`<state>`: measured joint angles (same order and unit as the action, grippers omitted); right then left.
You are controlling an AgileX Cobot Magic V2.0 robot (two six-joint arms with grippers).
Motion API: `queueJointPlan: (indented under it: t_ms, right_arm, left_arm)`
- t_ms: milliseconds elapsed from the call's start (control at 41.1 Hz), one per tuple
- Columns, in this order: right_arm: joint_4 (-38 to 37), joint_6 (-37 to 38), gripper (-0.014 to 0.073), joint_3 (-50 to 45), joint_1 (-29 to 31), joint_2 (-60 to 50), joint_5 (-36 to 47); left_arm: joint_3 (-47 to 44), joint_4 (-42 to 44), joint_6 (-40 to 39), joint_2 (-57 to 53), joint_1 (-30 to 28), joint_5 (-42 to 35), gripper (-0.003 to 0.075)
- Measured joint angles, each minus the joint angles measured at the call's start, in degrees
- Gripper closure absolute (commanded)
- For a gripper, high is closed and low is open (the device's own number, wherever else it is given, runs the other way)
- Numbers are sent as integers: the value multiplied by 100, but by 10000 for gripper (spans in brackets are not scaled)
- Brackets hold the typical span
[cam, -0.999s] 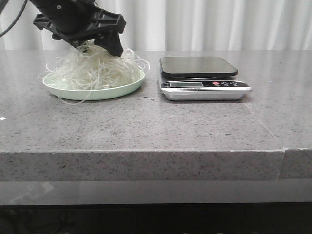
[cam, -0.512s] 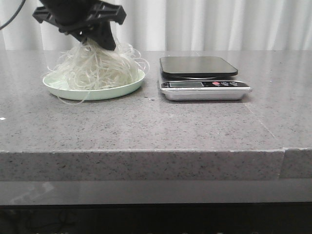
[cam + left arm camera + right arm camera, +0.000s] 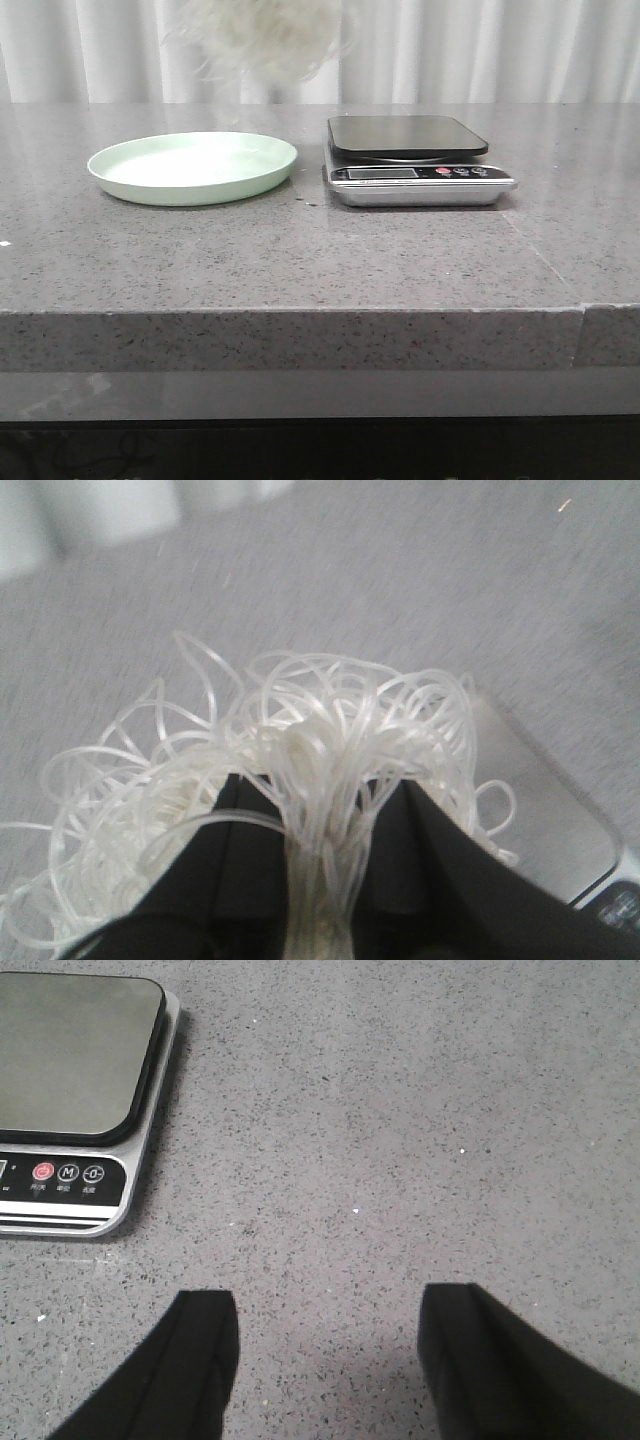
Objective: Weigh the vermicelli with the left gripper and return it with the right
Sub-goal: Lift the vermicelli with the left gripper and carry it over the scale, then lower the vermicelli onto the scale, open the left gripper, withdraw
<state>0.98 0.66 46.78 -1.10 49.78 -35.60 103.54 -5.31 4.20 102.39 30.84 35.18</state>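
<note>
The vermicelli [image 3: 262, 38], a fluffy tangle of thin white strands, hangs high in the air at the top of the front view, between the pale green plate [image 3: 192, 166] and the scale [image 3: 415, 160]. My left gripper [image 3: 322, 800] is shut on the vermicelli [image 3: 310, 740]; its body is out of the front view. The plate is bare. In the left wrist view a corner of the scale [image 3: 545, 800] lies below the strands. My right gripper [image 3: 325, 1320] is open and empty over the counter beside the scale [image 3: 75, 1090]; it is out of the front view.
The grey speckled counter [image 3: 320, 260] has a front edge close to the camera. White curtains [image 3: 500, 50] hang behind. The scale's black pan [image 3: 405, 135] carries nothing.
My left gripper has lifted the vermicelli off the plate and carried it up and to the right, to the top of the front view. The plate is left bare.
</note>
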Motion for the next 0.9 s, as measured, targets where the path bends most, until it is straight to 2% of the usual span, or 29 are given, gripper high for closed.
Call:
queueJointPlan:
  t_ms: [292, 560, 658, 755, 828, 901]
  right_arm:
    - [0, 0, 88, 0, 0, 0, 0]
    - [0, 0, 88, 0, 0, 0, 0]
    - [0, 0, 88, 0, 0, 0, 0]
    - [0, 0, 88, 0, 0, 9, 0]
    - [0, 0, 88, 0, 0, 9, 0]
    - [0, 0, 88, 0, 0, 9, 0]
  left_arm:
    - [476, 0, 101, 425, 631, -479, 570]
    - [625, 0, 101, 1279, 841, -805, 568]
    - [625, 0, 101, 1524, 849, -867, 500]
    - [634, 0, 101, 1612, 849, -910, 346]
    - [634, 0, 101, 1620, 849, -932, 259]
    - [682, 0, 101, 1620, 849, -943, 241]
